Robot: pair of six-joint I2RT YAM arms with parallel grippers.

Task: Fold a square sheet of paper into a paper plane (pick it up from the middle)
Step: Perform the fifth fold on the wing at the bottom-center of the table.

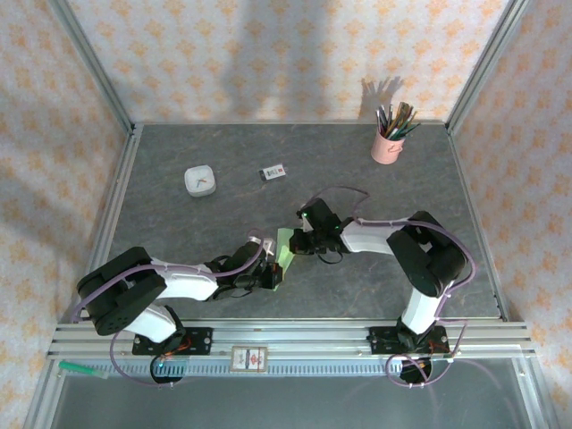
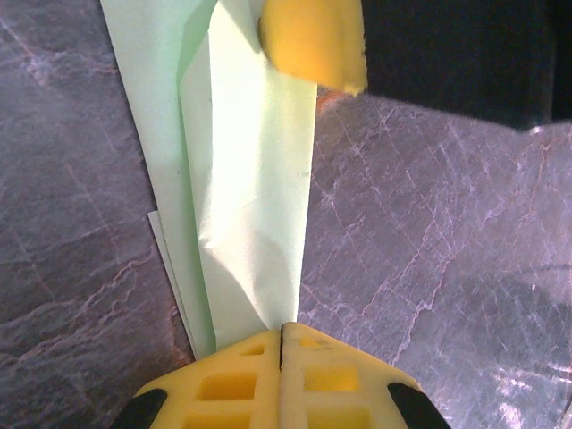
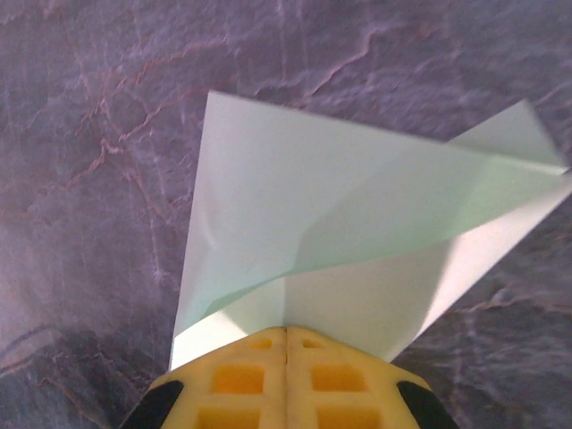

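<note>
Handling light, limp and crease-prone, the green paper [image 2: 255, 179] is best held by its edges, where left gripper [image 2: 282, 329] and right gripper [image 3: 286, 332] each pinch it closed.

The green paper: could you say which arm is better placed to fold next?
Probably right: the right gripper grips the paper's wide loose flap; the left gripper pinches its narrow folded end.

wide bare tabletop [image 1: 170, 223] at right and left; dish [image 1: 199, 180], card [image 1: 273, 172], pencil cup [image 1: 387, 145] stand toward far edge.
</note>
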